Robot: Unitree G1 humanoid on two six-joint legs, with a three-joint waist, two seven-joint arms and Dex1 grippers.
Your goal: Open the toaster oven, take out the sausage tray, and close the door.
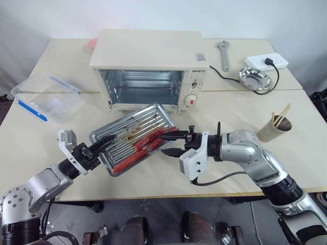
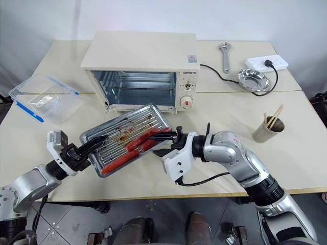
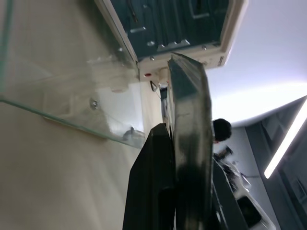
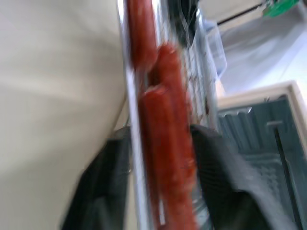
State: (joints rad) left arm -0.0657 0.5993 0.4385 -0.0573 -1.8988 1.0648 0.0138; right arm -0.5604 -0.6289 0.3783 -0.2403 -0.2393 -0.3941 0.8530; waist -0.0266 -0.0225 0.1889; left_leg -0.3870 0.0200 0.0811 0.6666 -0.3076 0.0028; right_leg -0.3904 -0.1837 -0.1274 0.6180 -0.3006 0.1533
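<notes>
So the tray is out of the oven and hanging in the air just in front of it, over the worktop, tilted with its near-left corner low. The left gripper has its jaws clamped on the tray's left rim. The right gripper sits at the opposite end with its jaws apart, one either side of the rim and the sausages, and from where I stand I can't quite tell if anything is touching there.

That's the worry: if the right side really is letting go, the whole tray hangs from one thin edge pinch. It could pivot in the left jaws and tip further, and the sausages, already bunched toward the low side, would roll off onto the worktop or the floor. A greasy rim won't help the hold either.

Also, the glass door lies folded down right under the tray, so a drop would land on it. Door isn't closed yet.
</notes>
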